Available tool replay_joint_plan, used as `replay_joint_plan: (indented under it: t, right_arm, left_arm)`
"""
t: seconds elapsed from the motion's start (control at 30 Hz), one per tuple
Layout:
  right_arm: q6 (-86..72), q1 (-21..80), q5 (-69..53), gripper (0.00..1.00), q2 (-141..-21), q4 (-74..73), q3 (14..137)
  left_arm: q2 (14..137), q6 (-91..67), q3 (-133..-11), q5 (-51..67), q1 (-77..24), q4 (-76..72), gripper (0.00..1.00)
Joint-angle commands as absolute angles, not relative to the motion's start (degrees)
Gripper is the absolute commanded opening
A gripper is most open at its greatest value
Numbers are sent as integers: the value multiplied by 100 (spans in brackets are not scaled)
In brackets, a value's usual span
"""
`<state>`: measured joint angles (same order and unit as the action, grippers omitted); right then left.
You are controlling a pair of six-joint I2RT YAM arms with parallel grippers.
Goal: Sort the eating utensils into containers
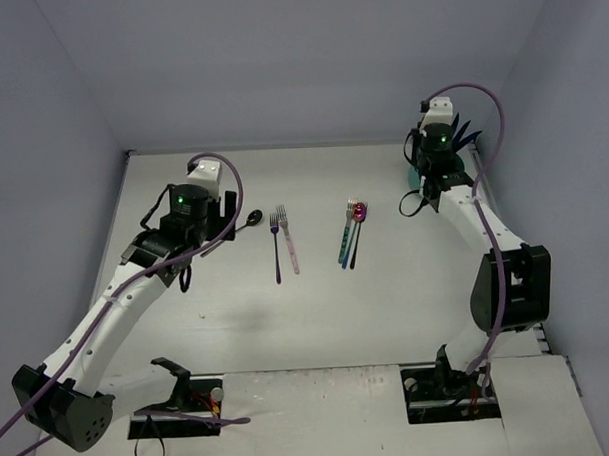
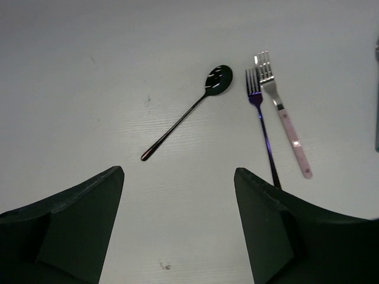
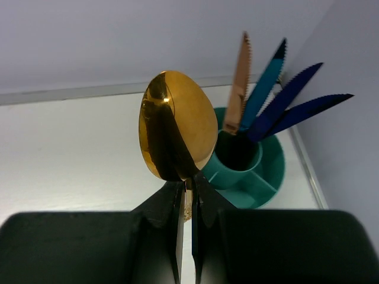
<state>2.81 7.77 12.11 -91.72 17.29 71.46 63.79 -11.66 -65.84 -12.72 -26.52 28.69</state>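
Two claws, two different stories. Right claw (image 3: 186, 198) first: pressed tight on the neck of a gold spoon (image 3: 177, 127), bowl up, dead centre of the right wrist view. Just behind, toward the right of that frame: the teal caddy (image 3: 266, 174), with four knives parked in its inner round pocket, serrated blades fanned to the upper right. Copper knife (image 3: 240, 89), teal knife (image 3: 266, 83), two dark blue knives (image 3: 296, 100). Gold spoon probably next in, just guessing.

Left claw (image 2: 177, 174): spread wide, gripping nothing, hovering over bare table (image 2: 89, 89). Beyond the fingers, upper middle of the left wrist view: a black spoon (image 2: 186, 112), lying diagonal. Right of it, a dark blue fork (image 2: 263, 136) and a pink-handled fork (image 2: 287, 127) side by side, heads nearly touching.

Progress-wise: roughly a third done, going by the in-versus-out count. Left on the table: those three, plus a small bundle (image 1: 351, 231) mid-frame in the top view, teal handle and pink spoon bowl in there. Too bunched up for an exact count.

Materials: thin glossy metal all round, mirror finish on the gold bowl, slippery-looking stuff. Smooth moulded plastic for the caddy, curved dividers, shorter than the knives. Flat matte white tabletop.
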Motion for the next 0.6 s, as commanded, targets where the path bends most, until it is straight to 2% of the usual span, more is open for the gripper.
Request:
replay_joint_plan:
  t: [0.0, 0.3, 0.57]
  right_arm:
    - [142, 527, 1570, 0, -9678, 1948, 7942]
    - [52, 331, 1432, 0, -10721, 1907, 8916]
    - [-254, 290, 1395, 0, -11225, 1855, 9079]
  left_arm:
    - [6231, -1069, -6301, -1214, -2253, 1945, 73]
    - [6319, -1029, -6032, -926, -1913, 1784, 74]
    - [6412, -1028, -6084, -837, -1879, 1883, 74]
